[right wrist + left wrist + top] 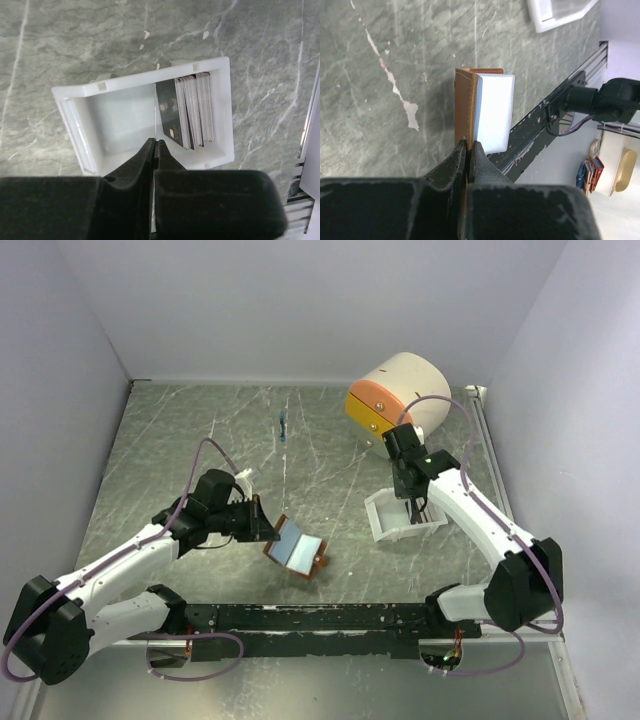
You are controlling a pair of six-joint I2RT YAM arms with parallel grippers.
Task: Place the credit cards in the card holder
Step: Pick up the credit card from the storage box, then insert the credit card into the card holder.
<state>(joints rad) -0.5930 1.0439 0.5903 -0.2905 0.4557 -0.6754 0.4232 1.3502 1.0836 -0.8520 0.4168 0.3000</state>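
Nearest the bases, the card holder [492, 112] is held open by the left gripper [469, 145], pinched on its brown cover. Farther off, the right gripper [154, 142] is closed above the white tray [223, 125], seemingly on one of the credit cards [192, 110]. Lifting it to the pocket is called for next.

**Card holder** [297, 547]: small brown leather bifold, open, with a pale blue-grey inner pocket [495, 112] facing out. It is held tilted above the bench [200, 440], close to the near edge and a little left of its middle. The left pincer [470, 145] is clamped on the edge of the brown cover.

**Credit cards** [192, 110]: a small stack of thin flat cards, one dark grey at the front and the rest pale. They stand on edge, packed against one end wall of the white tray [140, 82], toward the bench's right edge.
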